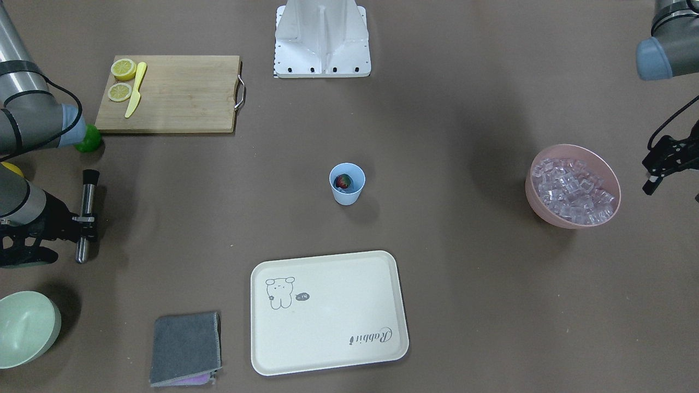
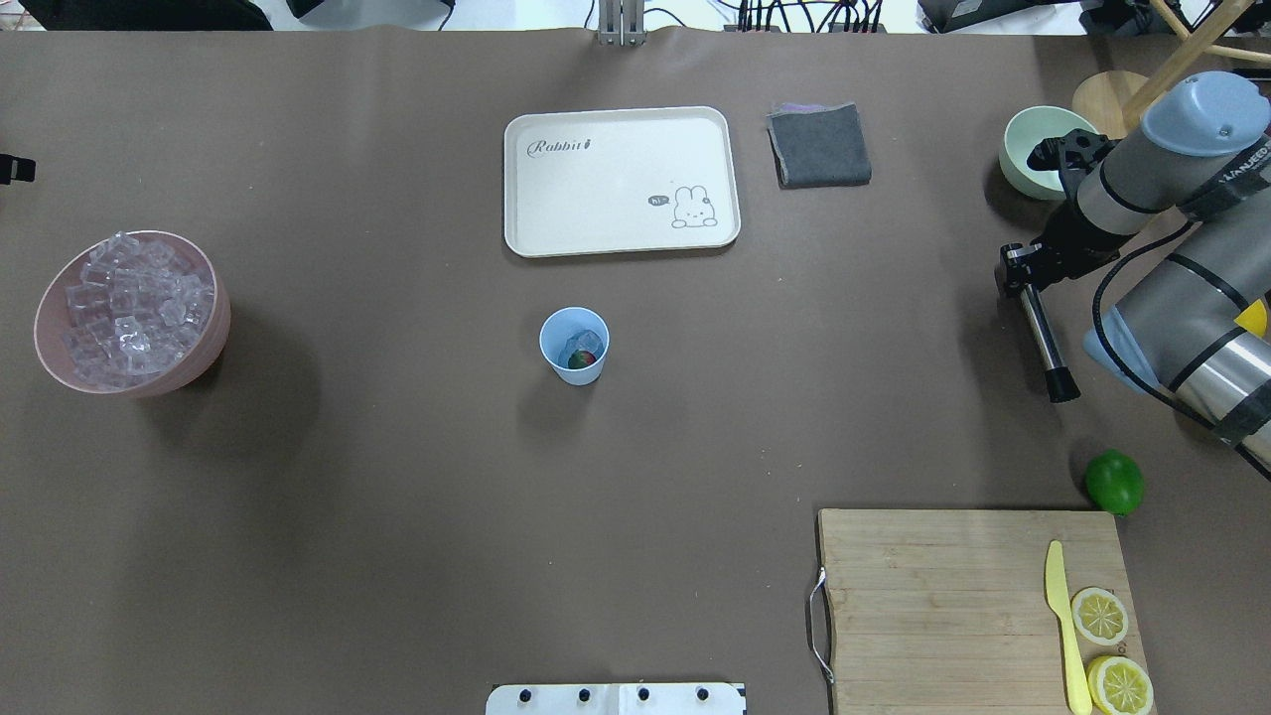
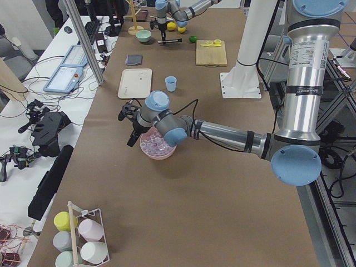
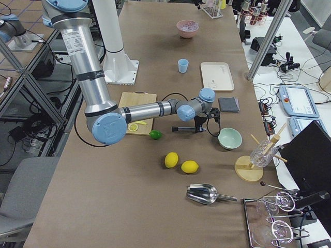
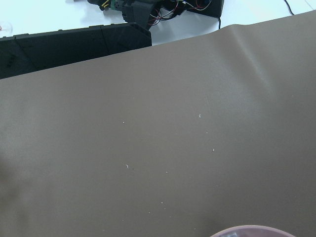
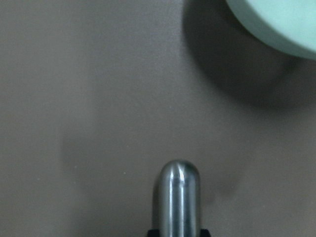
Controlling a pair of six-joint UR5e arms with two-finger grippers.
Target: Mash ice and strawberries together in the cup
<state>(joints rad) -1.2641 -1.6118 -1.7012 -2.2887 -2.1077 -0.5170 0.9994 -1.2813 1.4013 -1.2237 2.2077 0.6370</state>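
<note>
The light-blue cup [image 1: 347, 185] stands mid-table and holds a red strawberry [image 1: 342, 182] with clear ice [image 2: 584, 342] beside it. More ice [image 1: 574, 185] fills the pink bowl [image 1: 546, 210] on my left side. My right gripper [image 1: 82, 220] is shut on a steel muddler [image 1: 86, 196] with a black head and holds it level, low over the table, far from the cup. The muddler's round end shows in the right wrist view [image 6: 179, 192]. My left gripper [image 1: 648, 176] is open and empty just beyond the pink bowl.
A cream tray [image 1: 327, 355] lies in front of the cup, with a grey cloth [image 1: 185, 348] beside it. A pale green bowl [image 1: 33, 349] sits near my right gripper. A cutting board [image 1: 180, 95] carries lemon slices and a yellow knife, with a lime [image 1: 89, 141] next to it.
</note>
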